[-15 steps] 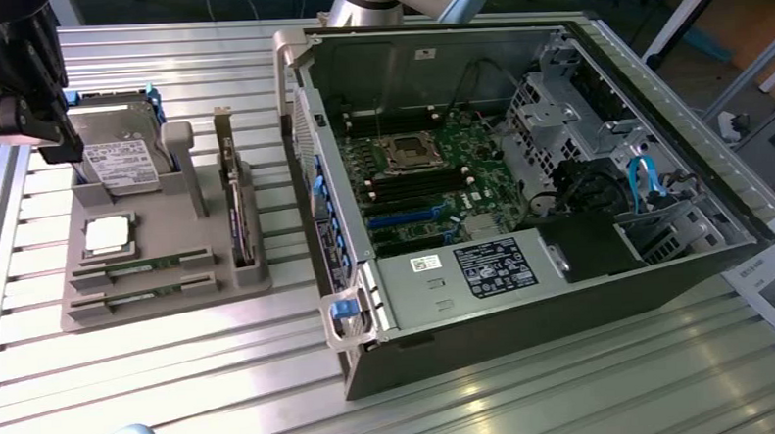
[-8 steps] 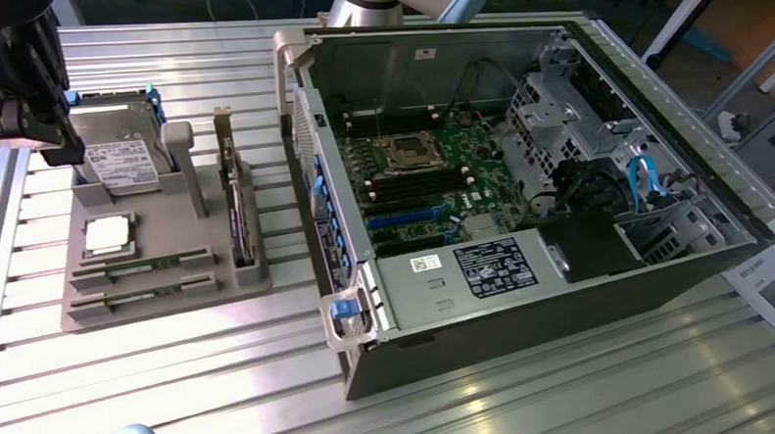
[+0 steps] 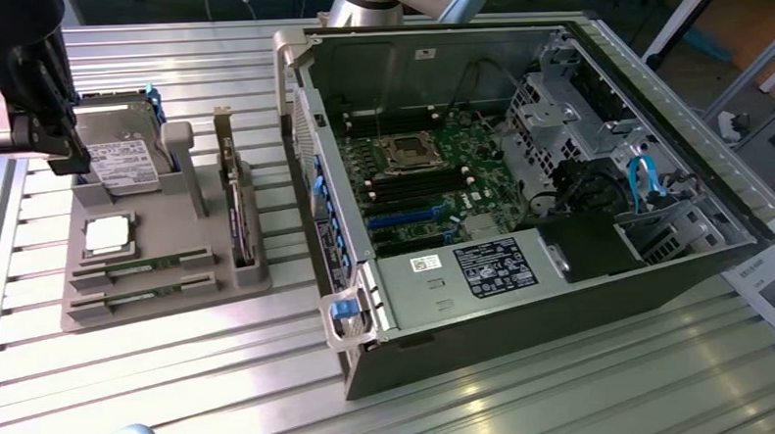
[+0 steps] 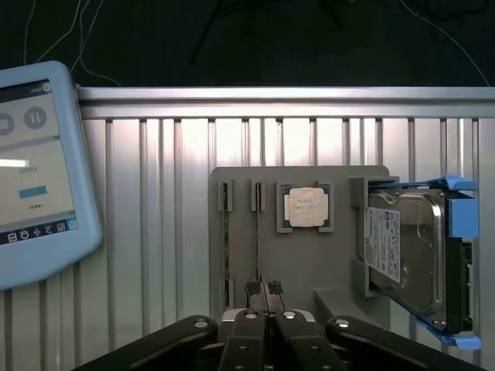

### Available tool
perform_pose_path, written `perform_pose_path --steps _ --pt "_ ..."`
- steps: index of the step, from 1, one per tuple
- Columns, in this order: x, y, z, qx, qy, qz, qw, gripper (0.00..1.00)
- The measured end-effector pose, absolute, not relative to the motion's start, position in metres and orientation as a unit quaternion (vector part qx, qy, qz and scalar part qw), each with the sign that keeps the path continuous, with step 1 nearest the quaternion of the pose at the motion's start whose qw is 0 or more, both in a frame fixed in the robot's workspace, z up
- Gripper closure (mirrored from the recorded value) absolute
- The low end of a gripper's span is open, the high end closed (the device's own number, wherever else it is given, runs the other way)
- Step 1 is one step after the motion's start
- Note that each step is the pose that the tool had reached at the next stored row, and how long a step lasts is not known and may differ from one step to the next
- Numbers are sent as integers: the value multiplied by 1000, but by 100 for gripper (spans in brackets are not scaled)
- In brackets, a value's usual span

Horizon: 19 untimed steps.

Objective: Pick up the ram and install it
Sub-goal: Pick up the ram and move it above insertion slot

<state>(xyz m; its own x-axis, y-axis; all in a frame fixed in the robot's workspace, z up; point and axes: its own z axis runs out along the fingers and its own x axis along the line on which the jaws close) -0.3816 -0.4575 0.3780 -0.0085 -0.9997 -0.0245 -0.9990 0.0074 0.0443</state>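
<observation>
Geometry is the whole story right now, so check the wrist view: your black two-finger gripper (image 4: 265, 287) hangs above the grey moulded parts tray (image 4: 309, 263). The long thin green ram stick (image 4: 257, 232) stands on edge in the slot nearer the square silver processor chip (image 4: 305, 207). A twin stick (image 4: 225, 232) sits in the slot just beside it, on the side away from the chip. The ram's long axis runs straight out ahead of the fingertips, pretty much in line with the seam between the fingers, and one end of it lies close to the tips. So I'd judge the jaws would close across its thin faces, not along its length. In the exterior view the gripper looks to be up above the tray, and I can't see it touching anything. The fingers are pressed tight together and carry nothing. Neither stick is in the open dark tower case (image 3: 627, 305) yet; both are in the tray.
</observation>
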Motion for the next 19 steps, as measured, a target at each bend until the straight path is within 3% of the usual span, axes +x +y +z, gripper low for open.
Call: perform_pose_path --steps 19 --pt "-382 -458 337 704 -710 -24 7 90"
